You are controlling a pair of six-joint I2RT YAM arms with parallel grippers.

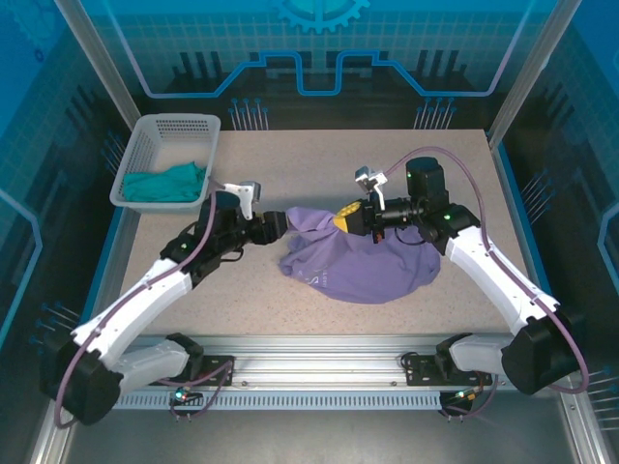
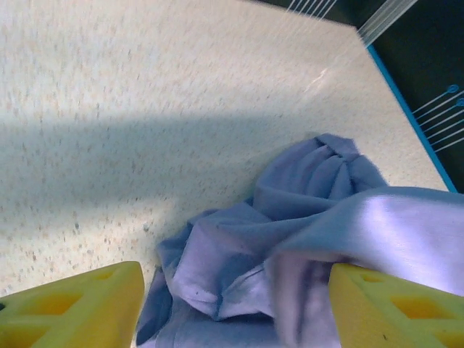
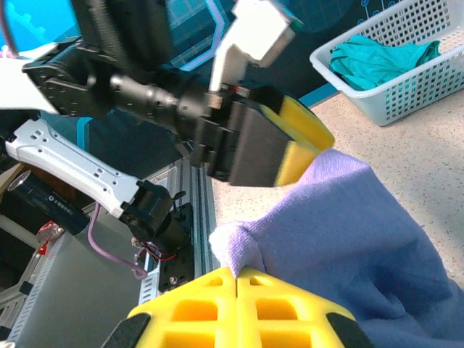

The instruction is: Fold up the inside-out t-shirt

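Note:
The lavender-purple t-shirt (image 1: 372, 261) lies crumpled in the middle of the table, with a bit of white print at its near left edge. My right gripper (image 1: 350, 221) is shut on a small fold of the shirt's upper edge, and its yellow fingertips (image 3: 235, 279) are pressed together on a nub of the t-shirt (image 3: 348, 232). My left gripper (image 1: 275, 225) is at the shirt's left tip. Its yellow fingers (image 2: 72, 308) stand wide apart, with bunched folds of the t-shirt (image 2: 239, 254) between them and some cloth draped over the right one.
A white mesh basket (image 1: 145, 135) holding a teal-green garment (image 1: 164, 184) stands at the far left corner, and that basket (image 3: 428, 43) also shows in the right wrist view. Bare speckled tabletop (image 1: 290, 159) surrounds the shirt. The metal rail (image 1: 319, 353) runs along the near edge.

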